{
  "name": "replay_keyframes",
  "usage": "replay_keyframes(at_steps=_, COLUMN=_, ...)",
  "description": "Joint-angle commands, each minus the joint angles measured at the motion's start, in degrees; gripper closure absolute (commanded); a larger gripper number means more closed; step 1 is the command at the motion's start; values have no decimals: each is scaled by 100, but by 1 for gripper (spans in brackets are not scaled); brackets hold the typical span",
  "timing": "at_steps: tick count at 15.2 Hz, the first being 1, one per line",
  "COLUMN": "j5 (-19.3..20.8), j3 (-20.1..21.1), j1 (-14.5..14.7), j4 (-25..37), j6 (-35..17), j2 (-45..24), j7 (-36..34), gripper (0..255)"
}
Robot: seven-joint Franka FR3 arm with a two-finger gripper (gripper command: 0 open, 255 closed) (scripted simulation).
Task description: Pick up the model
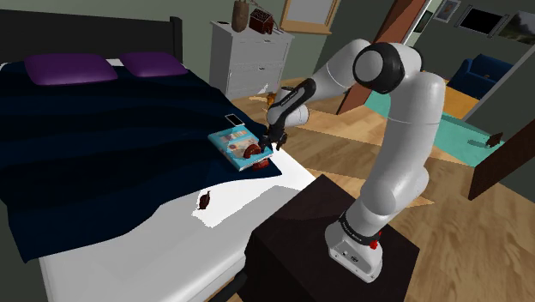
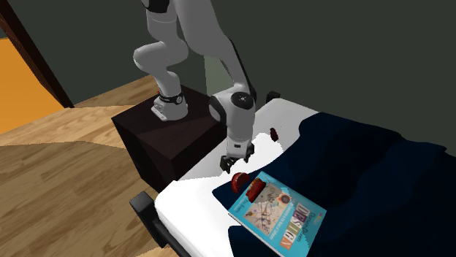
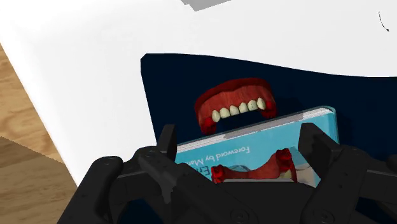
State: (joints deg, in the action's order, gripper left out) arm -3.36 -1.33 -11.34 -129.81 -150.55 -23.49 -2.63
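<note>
Beside the dark stand (image 1: pixel 291 232), at the bed's nearest corner, much of the dental model (image 3: pixel 235 105) is in plain view. In the shoulder view the gripper (image 1: pixel 273 141) covers part of it, so it reads as a red-brown lump. In the wrist view the black hand cuts off the near part of the book (image 3: pixel 267 135).

The model lies in two pieces. One red arch with a row of white teeth rests on the navy blanket (image 3: pixel 172 89), against the book's far edge. The second arch (image 3: pixel 254 170) sits on the book's teal cover, and its teeth are hard to make out. A small dark object (image 1: pixel 205 200) on the white sheet (image 1: pixel 249 193) is too small to name.

The gripper hangs just above the book with its fingers (image 3: pixel 167 143) spread wide and nothing held. The arch on the cover lies between them, with neither finger visibly touching it.

The book sits at the blanket's corner. Bare sheet lies just beyond it, then the mattress edge and the wooden floor (image 3: pixel 19 127). In the second exterior view the blanket stretches open to the book's right.
</note>
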Motion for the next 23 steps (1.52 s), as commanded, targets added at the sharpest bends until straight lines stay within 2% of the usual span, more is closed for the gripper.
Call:
replay_keyframes(at_steps=1, j5=-44, j3=-34, j1=-54, j4=318, j6=-117, j2=-438, j7=-31, gripper=0)
replay_keyframes(at_steps=3, j5=-93, j3=-62, j1=-119, j4=643, j6=-222, j2=-870, j7=-54, gripper=0)
replay_keyframes(at_steps=13, j5=-130, j3=-17, j1=-156, j4=854, j6=-603, j2=-1461, j7=-21, gripper=0)
replay_keyframes(at_steps=14, j5=-130, j3=-17, j1=-155, j4=860, j6=-602, j2=-1467, j7=-23, gripper=255)
replay_keyframes(at_steps=23, j5=-130, j3=-17, j1=-156, j4=854, j6=-603, j2=-1461, j7=-21, gripper=255)
